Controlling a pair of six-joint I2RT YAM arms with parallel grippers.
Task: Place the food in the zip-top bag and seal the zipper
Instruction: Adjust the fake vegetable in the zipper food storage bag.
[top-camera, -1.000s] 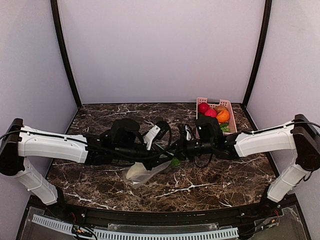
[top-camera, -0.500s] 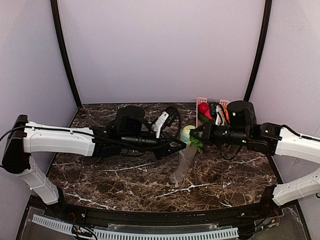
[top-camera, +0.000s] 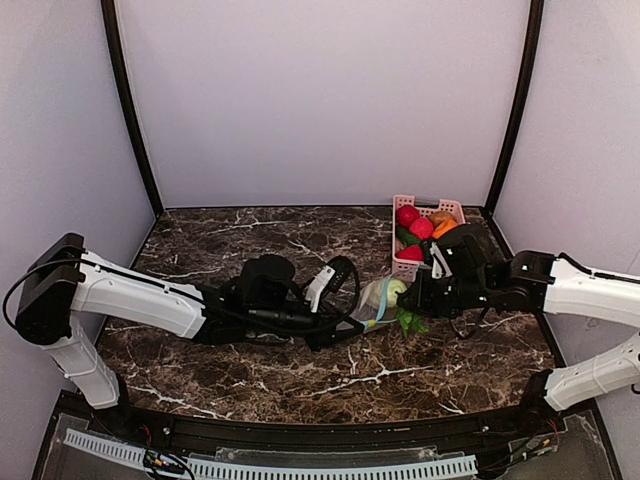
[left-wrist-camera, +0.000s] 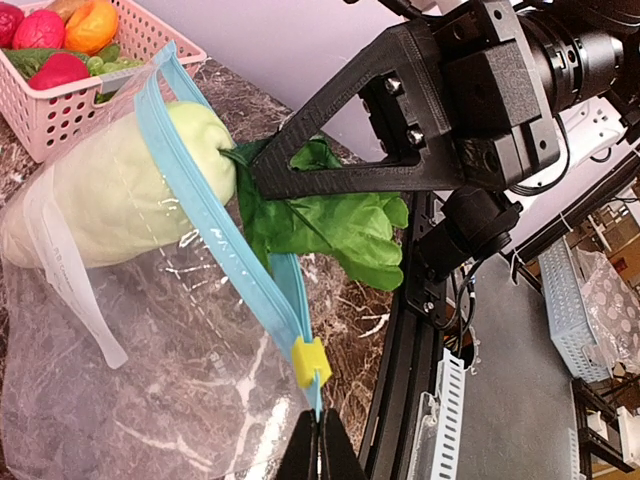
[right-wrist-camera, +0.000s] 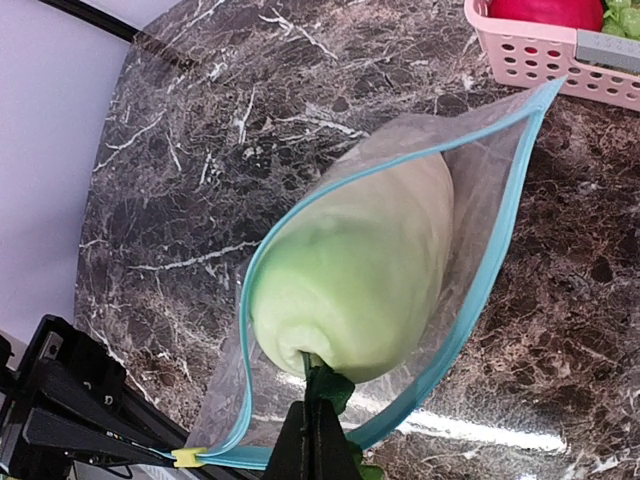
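Left tool (left-wrist-camera: 320, 445) pinched shut on the zip-top bag (left-wrist-camera: 150, 380) at its zipper (left-wrist-camera: 215, 245) corner, mouth open over the counter (top-camera: 300, 370). Right tool (right-wrist-camera: 318, 430) clamped on the leafy end of the pale green gourd (right-wrist-camera: 350, 280), which is mostly inside the bag. More produce sits in the pink basket (left-wrist-camera: 55, 112). Zipper unsealed.

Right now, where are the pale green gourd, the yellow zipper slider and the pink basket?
pale green gourd (right-wrist-camera: 350, 270), right wrist view, middle of its body.
yellow zipper slider (left-wrist-camera: 311, 362), left wrist view, its flat face.
pink basket (left-wrist-camera: 60, 112), left wrist view, its perforated near wall.
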